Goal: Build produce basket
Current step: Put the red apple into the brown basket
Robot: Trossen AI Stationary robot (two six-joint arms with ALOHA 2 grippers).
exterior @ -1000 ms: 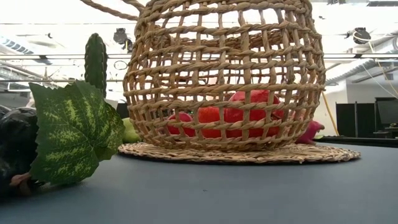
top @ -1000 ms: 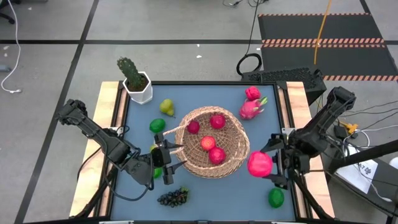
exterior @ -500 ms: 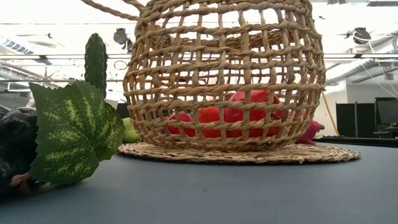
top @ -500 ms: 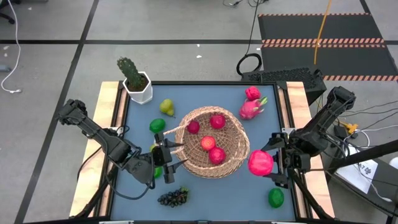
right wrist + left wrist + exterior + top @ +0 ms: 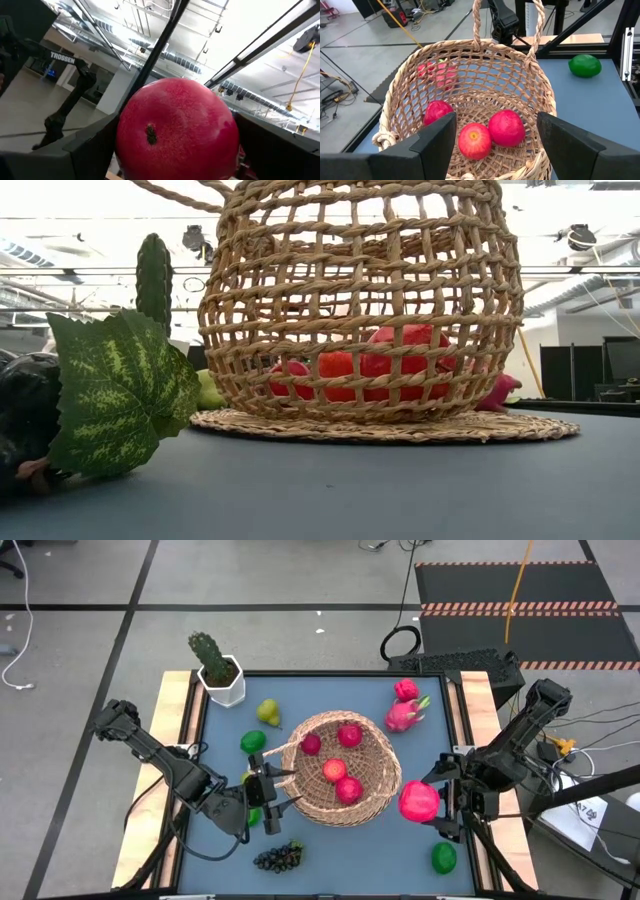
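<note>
Two dark grippers flank the basket. The right gripper pinches a large round red-pink fruit between its widely spread fingers, just off the right side of the big round tan woven wicker basket; in the right wrist view that fruit fills the gap between the two fingers. The left gripper is at the basket's left rim, its fingers spread apart with nothing between them; in the left wrist view the two dark fingers frame the basket's near rim, and I cannot tell whether they touch the wicker.

Inside the basket lie four small red apples, three of them plain in the left wrist view. From the low view the basket stands upright on its flat woven base, with red fruit showing through the weave.

On the dark blue table top, a dark grape bunch lies near the front edge, left of centre, and a green lime at the near right. Another green lime and a yellow-green pear sit to the basket's far left. A pink dragon fruit and a small pink-red fruit lie at the far right. A green cactus in a white pot stands at the far left corner.
</note>
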